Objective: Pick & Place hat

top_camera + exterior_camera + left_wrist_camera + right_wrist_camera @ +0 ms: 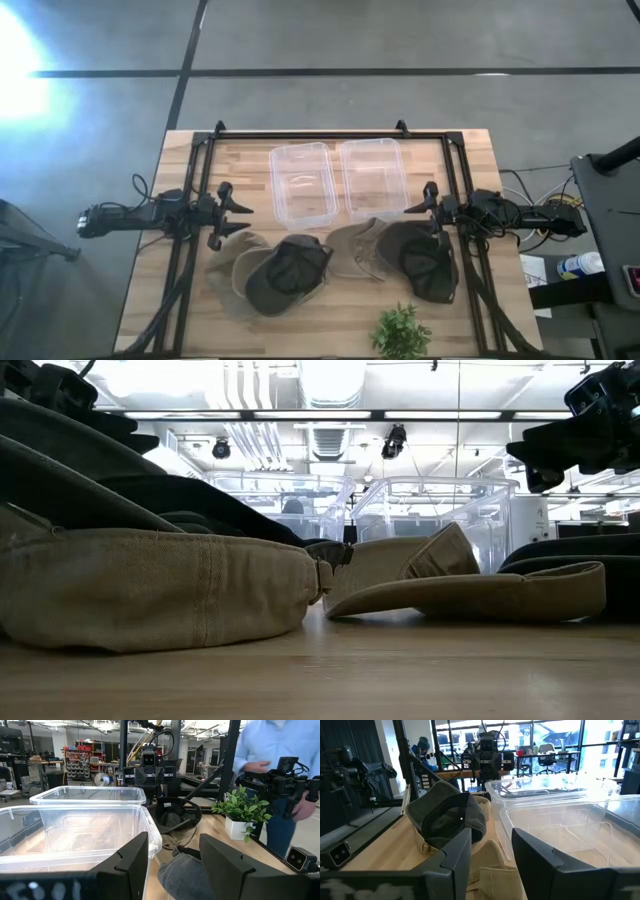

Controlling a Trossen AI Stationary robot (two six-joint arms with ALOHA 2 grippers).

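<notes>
Several caps lie brim-and-crown on the wood table near its front edge. On the left, a tan cap (228, 262) lies under a dark olive cap (288, 275). On the right, a tan cap (358, 250) lies beside a dark cap (425, 262). Two clear plastic bins (303, 182) (373, 178) stand side by side behind them. My left gripper (236, 212) hovers open at the left, just above the left caps. My right gripper (418, 208) hovers open at the right, above the dark cap. Neither touches anything.
A small potted plant (401, 333) stands at the table's near edge. A black frame (330, 134) rims the table's far side and both sides. A person in a light blue shirt (280, 750) stands beyond the table in the left wrist view.
</notes>
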